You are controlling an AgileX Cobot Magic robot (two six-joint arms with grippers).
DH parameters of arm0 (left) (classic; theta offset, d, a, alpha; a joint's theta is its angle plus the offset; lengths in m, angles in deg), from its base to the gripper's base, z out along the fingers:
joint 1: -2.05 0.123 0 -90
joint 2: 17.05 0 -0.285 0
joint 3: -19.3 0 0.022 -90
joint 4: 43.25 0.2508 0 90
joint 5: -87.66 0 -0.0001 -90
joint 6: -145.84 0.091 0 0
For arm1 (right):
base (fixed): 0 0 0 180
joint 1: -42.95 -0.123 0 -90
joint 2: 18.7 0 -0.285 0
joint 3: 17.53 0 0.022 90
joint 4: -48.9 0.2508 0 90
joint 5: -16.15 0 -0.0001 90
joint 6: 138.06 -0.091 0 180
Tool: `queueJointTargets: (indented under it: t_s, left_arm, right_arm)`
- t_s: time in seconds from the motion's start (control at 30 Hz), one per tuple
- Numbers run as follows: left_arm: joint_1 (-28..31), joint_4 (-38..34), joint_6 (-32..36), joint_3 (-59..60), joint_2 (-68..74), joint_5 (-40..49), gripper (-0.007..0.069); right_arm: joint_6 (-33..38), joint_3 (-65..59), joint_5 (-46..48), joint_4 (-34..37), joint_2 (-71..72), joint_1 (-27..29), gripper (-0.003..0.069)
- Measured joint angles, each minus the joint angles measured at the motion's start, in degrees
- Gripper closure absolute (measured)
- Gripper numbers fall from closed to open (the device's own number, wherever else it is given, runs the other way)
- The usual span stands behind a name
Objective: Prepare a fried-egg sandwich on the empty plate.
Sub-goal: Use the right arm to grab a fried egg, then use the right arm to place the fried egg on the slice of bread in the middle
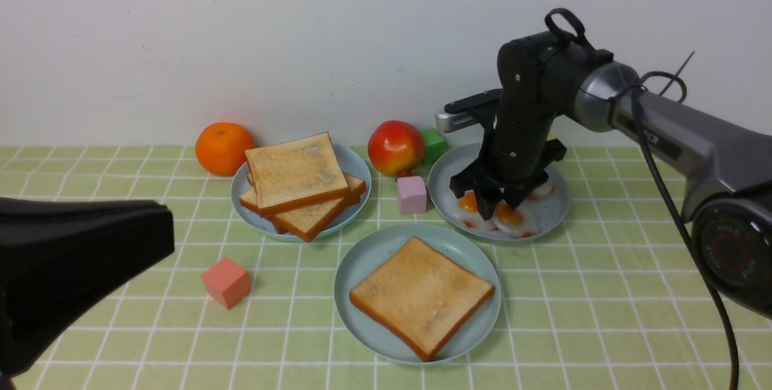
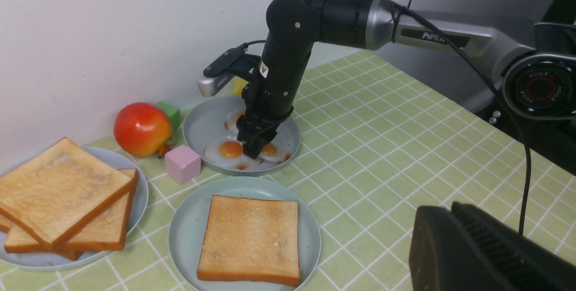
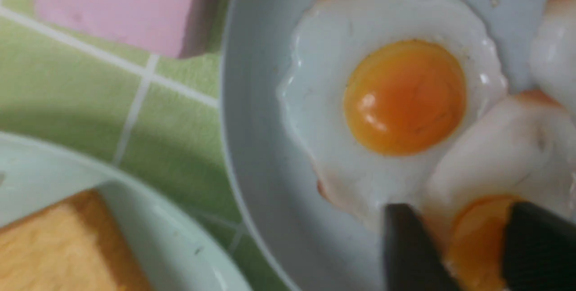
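One golden-brown toast slice (image 1: 421, 295) lies on the pale mint-blue plate (image 1: 362, 257), front centre; both also show in the left wrist view, toast (image 2: 249, 239) on plate (image 2: 184, 237). No egg or second slice is on it. My right gripper (image 1: 493, 203) is down on the greyish-blue plate (image 1: 552, 212) of toy fried eggs. Its open jaws straddle the orange yolk of one egg (image 3: 477, 237), which lies flat on the plate beside another egg (image 3: 396, 97). My left gripper (image 1: 166, 233) is shut and empty, held above the table at the left; it also shows in the left wrist view (image 2: 443, 212).
A stack of loose toast slices (image 1: 298, 185) sits on a smaller sky-blue plate (image 1: 356, 167). An orange (image 1: 223, 147), an apple (image 1: 395, 147) and a green cube (image 1: 433, 144) stand by the wall. A pink cube (image 1: 412, 195) sits between the plates, a salmon cube (image 1: 226, 282) at the front left.
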Motion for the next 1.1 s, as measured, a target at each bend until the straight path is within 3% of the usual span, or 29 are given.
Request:
queueJointTargets:
  t_s: [0.03,0.1,0.57,1.1]
  left_arm:
    - [0.0,0.0,0.0,0.0,0.0,0.0,0.0585]
    - [0.0,0.0,0.0,0.0,0.0,0.0,0.0585]
    - [0.0,-0.45,0.0,0.0,0.0,2.12,0.0582]
    - [0.0,-0.68,0.0,0.0,0.0,2.19,0.0575]
  right_arm:
    - [0.0,0.05,0.14,0.0,0.58,0.0,0.0533]
    - [0.33,0.05,0.5,-0.34,0.78,0.0,0.0609]
    - [1.33,0.05,1.22,-1.48,0.73,0.05,0.0613]
    - [2.98,0.05,1.81,1.81,5.53,0.0,0.0613]
